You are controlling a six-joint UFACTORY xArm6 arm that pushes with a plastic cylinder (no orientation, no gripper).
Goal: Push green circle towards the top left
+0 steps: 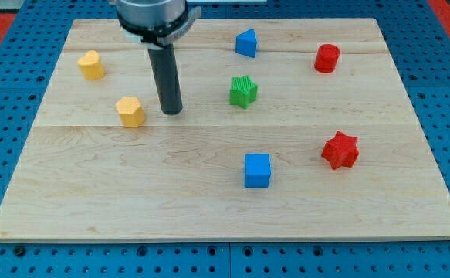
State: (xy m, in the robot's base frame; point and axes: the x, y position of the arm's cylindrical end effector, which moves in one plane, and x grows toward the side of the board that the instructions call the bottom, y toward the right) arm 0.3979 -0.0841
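Blue cube [258,170] nearest; my tip [171,112] beside yellow block [131,111].

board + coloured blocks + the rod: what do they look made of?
Board: pale wood, matte, with visible grain and plank seams. Blocks, e.g. the green block and blue cube: probably plastic, uniform saturated colour; the green one looks ribbed, maybe 3D-printed. Rod ending in my tip: dark, smooth, slight sheen; metal or plastic, unclear.

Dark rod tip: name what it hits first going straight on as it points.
My tip points straight down, right of the nearer yellow block, so the wooden board comes first; contact may already exist.
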